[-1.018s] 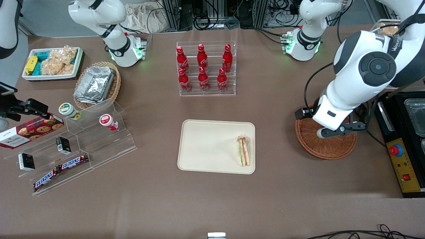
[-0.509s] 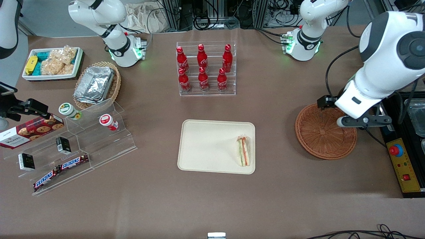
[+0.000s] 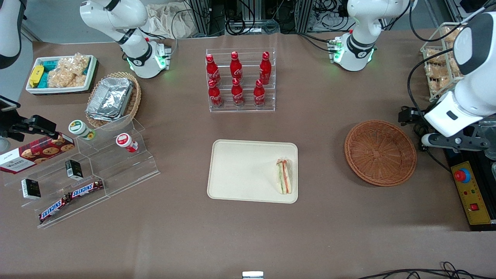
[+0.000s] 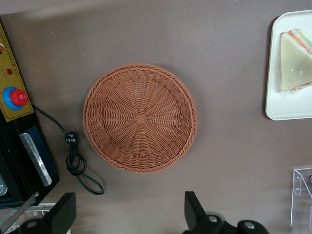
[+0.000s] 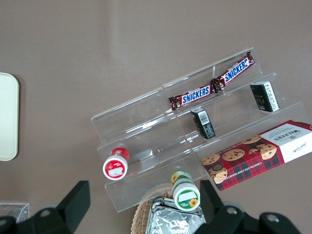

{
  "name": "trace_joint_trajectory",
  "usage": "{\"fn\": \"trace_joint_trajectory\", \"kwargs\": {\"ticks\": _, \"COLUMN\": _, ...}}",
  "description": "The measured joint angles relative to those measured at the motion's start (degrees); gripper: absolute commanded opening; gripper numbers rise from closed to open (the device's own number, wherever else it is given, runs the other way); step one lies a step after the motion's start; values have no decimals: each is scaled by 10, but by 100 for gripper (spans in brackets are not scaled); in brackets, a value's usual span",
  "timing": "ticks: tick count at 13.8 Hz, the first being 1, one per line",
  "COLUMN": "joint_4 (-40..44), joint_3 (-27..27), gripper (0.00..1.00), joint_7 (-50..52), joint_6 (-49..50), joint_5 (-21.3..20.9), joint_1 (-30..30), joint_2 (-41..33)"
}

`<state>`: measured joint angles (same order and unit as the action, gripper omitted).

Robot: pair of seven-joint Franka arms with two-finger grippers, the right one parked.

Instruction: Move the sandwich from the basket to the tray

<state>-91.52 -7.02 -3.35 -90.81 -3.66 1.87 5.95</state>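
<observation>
The wrapped triangular sandwich lies on the cream-beige tray, at the tray's end nearest the working arm. It also shows in the left wrist view on the tray. The round reddish-brown wicker basket is empty and shows in the left wrist view. My left gripper hangs above the table's working-arm end, beside the basket, over the black control box. It is open and empty, fingers wide apart.
A rack of red cola bottles stands farther from the camera than the tray. A black box with a red stop button lies beside the basket, with a looped cable. An acrylic stepped shelf with snacks sits toward the parked arm's end.
My left gripper has swung sideways off the basket toward the table's working-arm end and risen, leaving the basket fully uncovered. The sandwich and tray have not moved.
</observation>
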Motion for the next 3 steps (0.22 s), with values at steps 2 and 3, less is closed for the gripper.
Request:
{"fn": "trace_joint_trajectory", "kwargs": {"ticks": 2, "joint_4": 35, "joint_3": 0, "gripper": 100, "joint_7": 0, "joint_6": 24, "joint_5": 0, "joint_1": -1, "joint_2": 22}}
{"fn": "trace_joint_trajectory", "kwargs": {"ticks": 3, "joint_4": 49, "joint_3": 0, "gripper": 100, "joint_7": 0, "joint_6": 29, "joint_5": 0, "joint_1": -2, "joint_2": 33}}
